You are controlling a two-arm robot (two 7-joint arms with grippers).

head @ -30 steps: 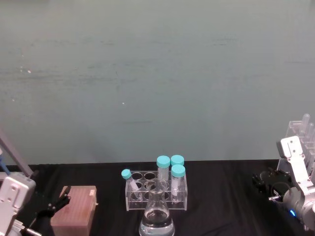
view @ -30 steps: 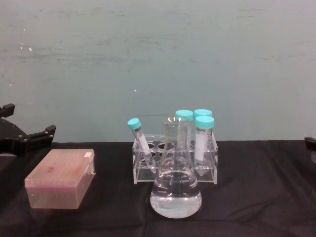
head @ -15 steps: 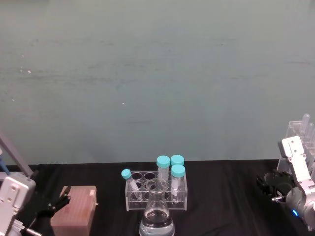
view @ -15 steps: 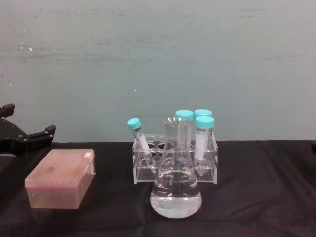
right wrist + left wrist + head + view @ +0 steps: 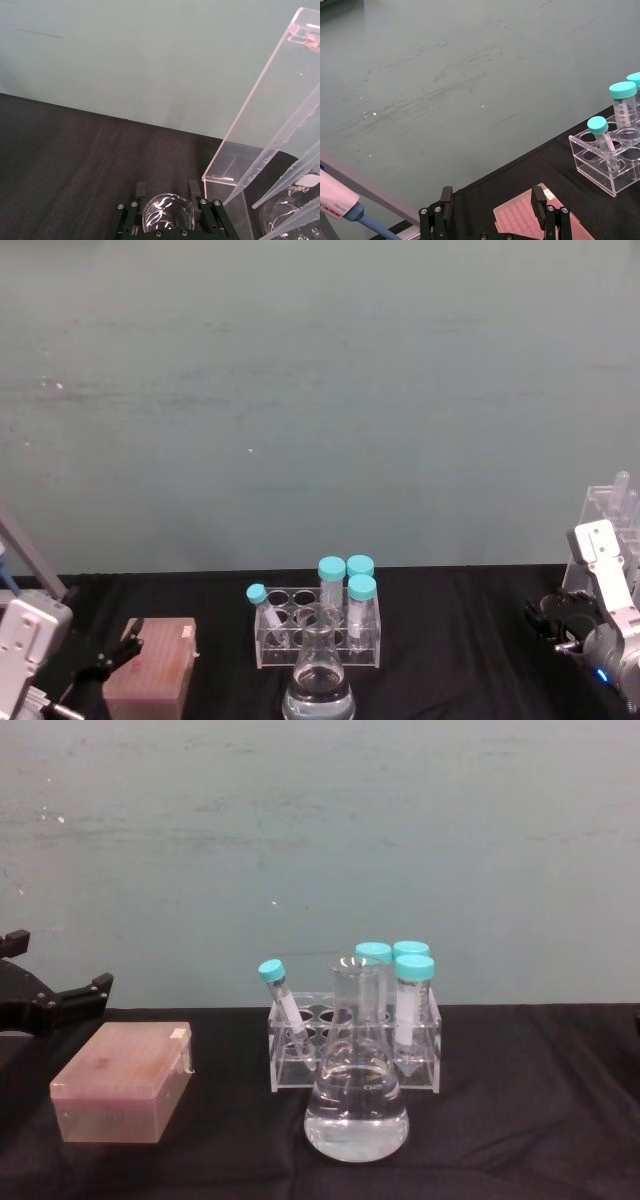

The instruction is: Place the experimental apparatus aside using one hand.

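Two fingers of the right gripper (image 5: 167, 188) seem clamped on the small glass beaker (image 5: 167, 216) at the counter's (image 5: 450, 640) 3 o'clock edge, just beside the tall acrylic rack (image 5: 260, 115), the conical flask (image 5: 356, 1105) stands at 6 o'clock, and the left gripper (image 5: 492, 202) hovers at 9 o'clock, fingers apart, near the pink tip box (image 5: 520, 222).

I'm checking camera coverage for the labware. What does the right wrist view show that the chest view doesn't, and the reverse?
Right wrist, not chest: the right gripper with the small glass beaker between its fingers, beside the tall acrylic rack of long tubes.
Chest, not right wrist: the conical flask in front of the small rack of teal-capped tubes, the pink box, and the open left gripper at the left edge.
Both: the black cloth and green wall.
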